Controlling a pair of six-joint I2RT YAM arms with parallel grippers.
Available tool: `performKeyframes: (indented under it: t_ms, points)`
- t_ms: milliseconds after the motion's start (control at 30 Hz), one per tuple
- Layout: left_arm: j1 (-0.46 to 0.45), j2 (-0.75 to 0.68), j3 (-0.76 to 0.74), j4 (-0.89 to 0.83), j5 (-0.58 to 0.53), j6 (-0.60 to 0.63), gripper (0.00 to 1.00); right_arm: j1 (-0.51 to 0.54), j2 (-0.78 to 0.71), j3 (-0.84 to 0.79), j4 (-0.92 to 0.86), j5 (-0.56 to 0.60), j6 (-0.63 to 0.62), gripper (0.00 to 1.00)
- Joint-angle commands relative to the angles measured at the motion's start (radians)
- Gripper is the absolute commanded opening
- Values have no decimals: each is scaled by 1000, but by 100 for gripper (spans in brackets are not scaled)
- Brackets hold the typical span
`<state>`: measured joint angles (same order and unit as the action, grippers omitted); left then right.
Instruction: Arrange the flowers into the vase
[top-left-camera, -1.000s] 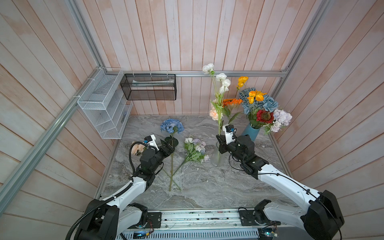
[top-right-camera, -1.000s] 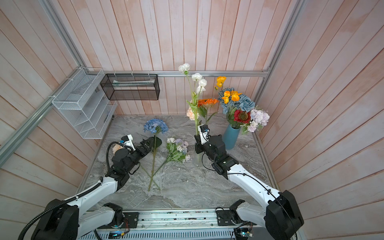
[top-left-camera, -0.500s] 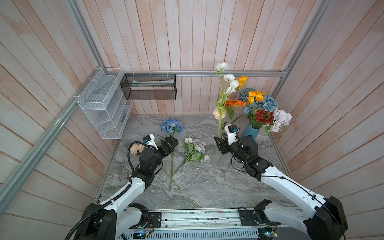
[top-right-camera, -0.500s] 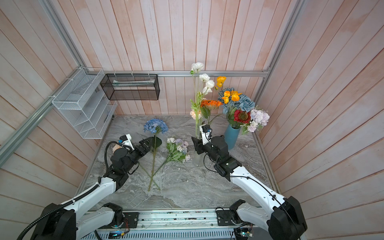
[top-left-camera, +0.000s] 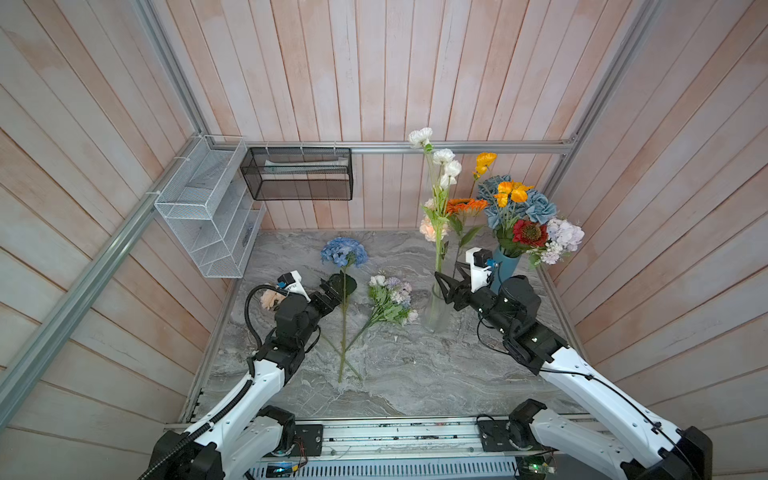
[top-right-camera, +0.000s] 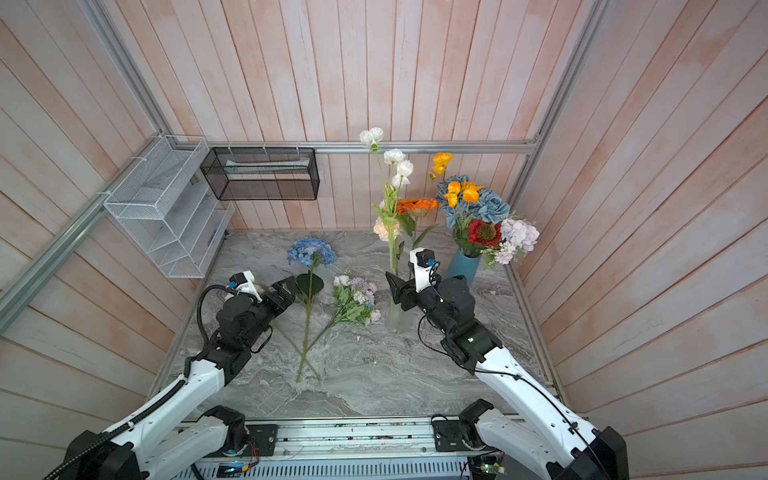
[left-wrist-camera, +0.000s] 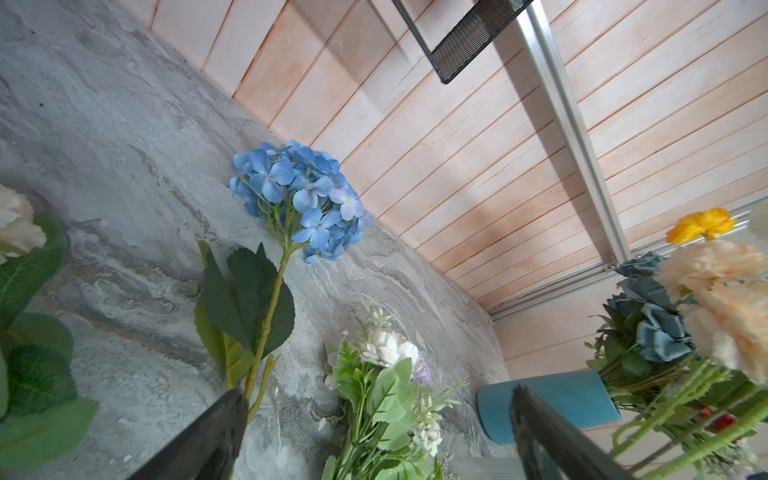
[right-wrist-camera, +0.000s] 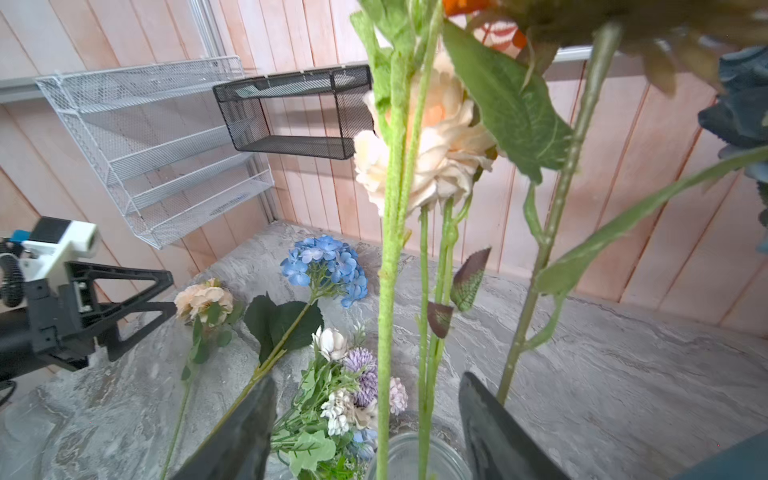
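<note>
A clear glass vase holds the tall white flowers, a peach bloom and an orange daisy. My right gripper is open astride their stems just above the rim, gripping none. A blue hydrangea, a mixed sprig bunch and a peach flower lie on the marble table. My left gripper is open beside the hydrangea's stem and holds nothing.
A blue vase full of blooms stands at the back right, close behind my right wrist. A white wire rack and a black mesh basket hang on the walls.
My right gripper has opened and let go of the white-flower stem, which swayed and now stands in the glass vase. The left arm has barely moved.
</note>
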<state>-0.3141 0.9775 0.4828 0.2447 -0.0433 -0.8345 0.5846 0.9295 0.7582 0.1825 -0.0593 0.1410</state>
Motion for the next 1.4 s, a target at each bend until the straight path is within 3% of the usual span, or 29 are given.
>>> performKeyframes:
  t_ms: [0,167,367,600,867,967,1167,1367]
  points:
    - [16,-16,31,-92,-50,-4,100,7,-24,30,54,-96,22,68]
    - [30,-44,42,-210,-76,-5,100,50,3,14,194,-181,55,68]
    - [38,-109,33,-344,-118,8,100,112,145,37,301,-209,59,68]
    - [38,-143,-31,-293,-79,-28,100,161,204,59,233,-33,25,64]
    - [38,-95,-79,-152,-21,-75,100,119,71,16,75,102,11,47]
    - [38,-75,-85,-120,-8,-84,100,39,27,8,42,36,34,46]
    - [38,-61,-84,-92,6,-87,100,-135,14,-19,89,-207,99,42]
    - [38,-75,-88,-96,1,-88,100,-170,51,-23,165,-360,90,38]
